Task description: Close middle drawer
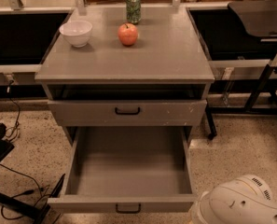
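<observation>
The middle drawer [128, 171] of the grey cabinet is pulled far out toward me. It is a wide, deep, empty grey box with a low plain front and a small black handle [128, 209]. Above it, the taller-fronted drawer [127, 112] with white chips and a black handle is pushed in. The lowest drawer is hidden under the open one. A white rounded arm housing [240, 202] shows at the bottom right, beside the open drawer's front right corner. The gripper is out of view.
On the cabinet top [166, 55] stand a white bowl [76, 32], a red apple [128, 34] and a green can [133, 7]. Black cables and a dark stand [7, 190] lie on the speckled floor at the left. A dark table with black legs [264, 73] stands at the right.
</observation>
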